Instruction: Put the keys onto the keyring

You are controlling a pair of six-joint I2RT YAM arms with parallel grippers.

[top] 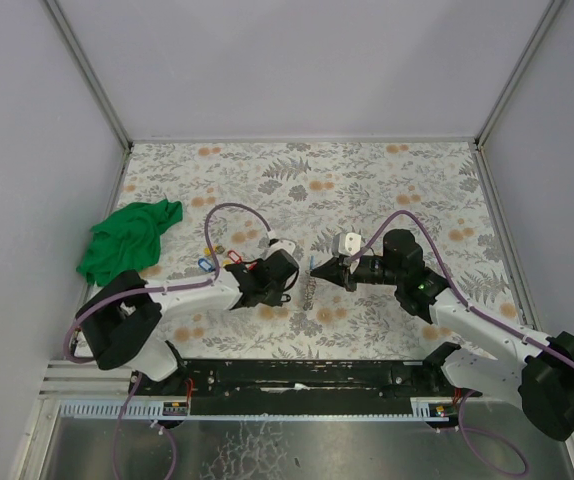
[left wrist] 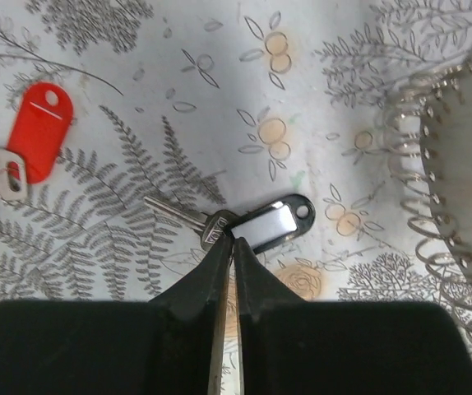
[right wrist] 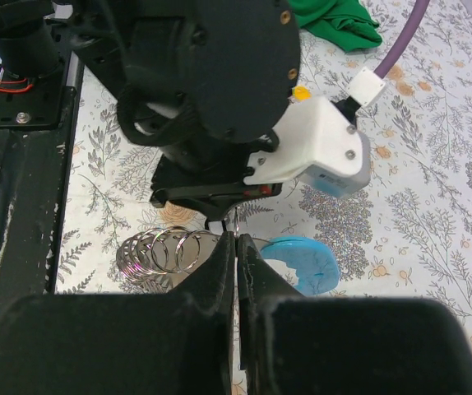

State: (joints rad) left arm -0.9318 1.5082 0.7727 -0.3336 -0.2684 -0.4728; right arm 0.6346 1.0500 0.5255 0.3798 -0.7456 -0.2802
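Observation:
A small metal key with a black tag [left wrist: 279, 222] lies on the floral table. My left gripper [left wrist: 233, 240] is shut just above it, the tips meeting over where the key's head joins the tag. Another key with a red tag [left wrist: 42, 132] lies at the far left of that view. In the right wrist view my right gripper [right wrist: 236, 240] is shut on a thin metal keyring [right wrist: 236, 219] that stands upright at its tips. From above, the left gripper [top: 289, 287] and the right gripper [top: 315, 268] nearly meet at the table's middle.
A row of several metal rings [right wrist: 160, 251] on a holder lies beside a light-blue disc [right wrist: 306, 262]. A green cloth [top: 127, 240] is bunched at the left. Red [top: 234, 257] and blue [top: 206, 264] tagged keys lie behind the left arm.

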